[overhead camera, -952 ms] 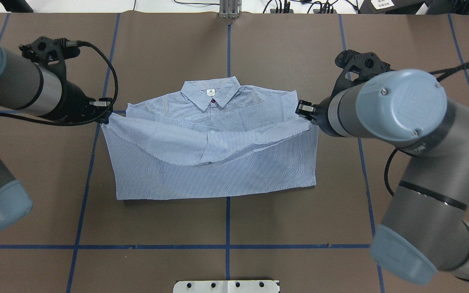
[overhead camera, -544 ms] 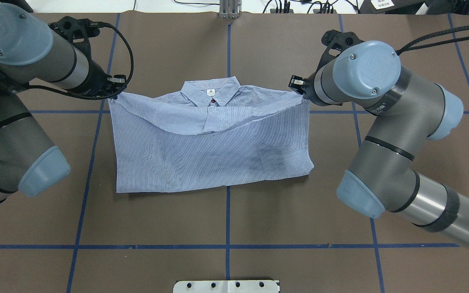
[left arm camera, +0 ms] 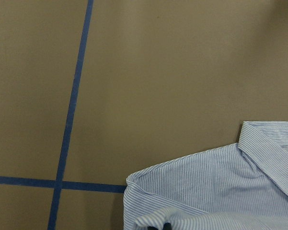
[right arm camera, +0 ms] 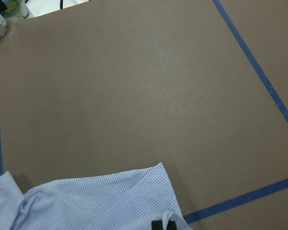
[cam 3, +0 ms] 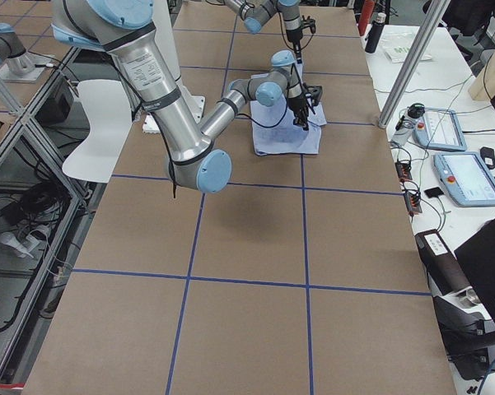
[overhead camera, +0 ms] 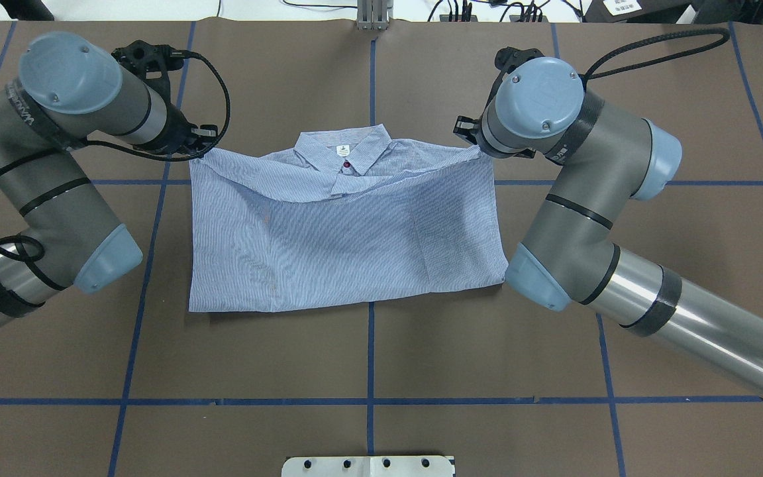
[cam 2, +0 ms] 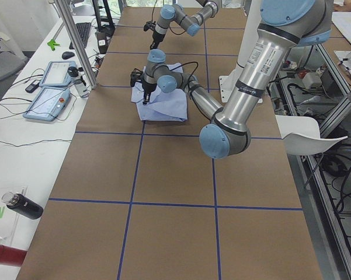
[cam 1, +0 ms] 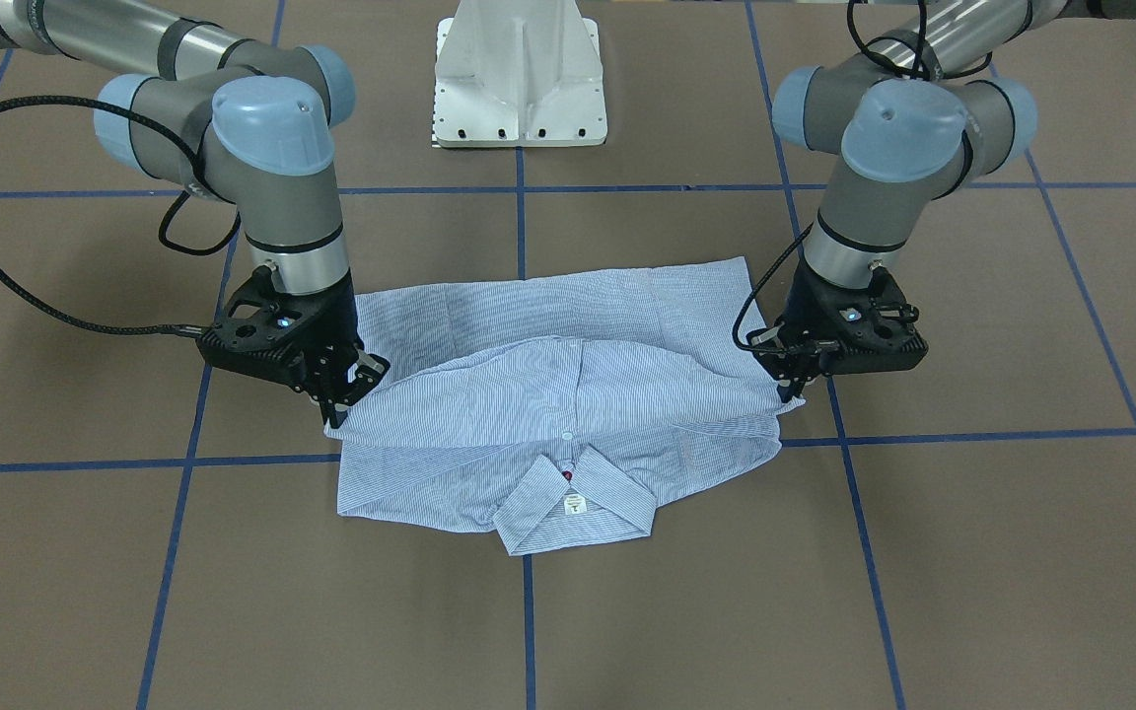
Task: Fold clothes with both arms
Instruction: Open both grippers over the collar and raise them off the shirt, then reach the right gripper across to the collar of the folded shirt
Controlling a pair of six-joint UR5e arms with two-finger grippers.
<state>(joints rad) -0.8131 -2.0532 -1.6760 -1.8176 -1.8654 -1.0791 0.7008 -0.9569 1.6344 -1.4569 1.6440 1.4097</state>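
Observation:
The blue-and-white striped shirt (overhead camera: 348, 232) lies on the brown table, folded in half, its hem edge drawn up to the shoulders. The collar (overhead camera: 344, 152) with its white label still shows, also in the front view (cam 1: 573, 503). My left gripper (overhead camera: 199, 149) is shut on the hem corner at the shirt's left shoulder; in the front view it (cam 1: 790, 388) pinches the cloth low over the table. My right gripper (cam 1: 341, 394) is shut on the other hem corner; from overhead my own wrist mostly hides it (overhead camera: 471, 141). Both wrist views show striped cloth (left arm camera: 215, 191) (right arm camera: 86, 201) at the fingers.
The white pedestal base (cam 1: 519, 79) stands behind the shirt on the robot's side. Blue tape lines (overhead camera: 369, 358) cross the brown table cover. A metal post (overhead camera: 371, 13) and cables sit at the far edge. Tablets (cam 2: 49, 96) lie on the side bench.
Both grippers have carried the hem away from the robot toward the collar and lower. The sagging fold still hangs from both grippers over the shirt's upper half.

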